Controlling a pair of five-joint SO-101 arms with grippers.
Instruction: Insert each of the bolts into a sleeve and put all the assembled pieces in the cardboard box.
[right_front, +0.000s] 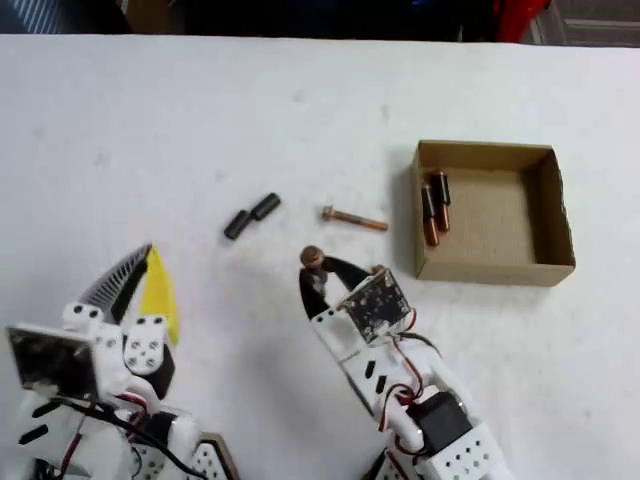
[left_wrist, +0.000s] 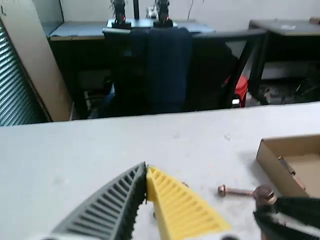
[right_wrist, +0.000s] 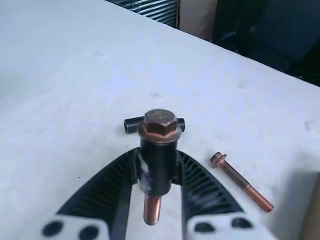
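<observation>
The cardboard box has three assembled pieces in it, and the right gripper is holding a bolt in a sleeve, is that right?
Not quite. The cardboard box holds two assembled pieces, not three, as the high view shows. The rest stands: the right gripper is shut on a bolt in a sleeve.
</observation>
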